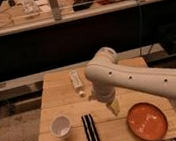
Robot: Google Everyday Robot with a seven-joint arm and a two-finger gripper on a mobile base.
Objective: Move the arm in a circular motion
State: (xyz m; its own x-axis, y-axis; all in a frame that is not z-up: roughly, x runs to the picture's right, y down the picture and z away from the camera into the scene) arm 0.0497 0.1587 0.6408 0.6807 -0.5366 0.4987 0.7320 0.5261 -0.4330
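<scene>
Pincer (114, 108) of the arm (133, 80) above the wooden table (60, 95); finger state impossible to tell

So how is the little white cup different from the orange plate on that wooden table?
The small white cup is deep and upright, near the table's left front; the round orange plate is wider, flat and shallow, at the right front. Both are open-topped on the wooden table. The white arm's pale gripper hangs between them.
</scene>
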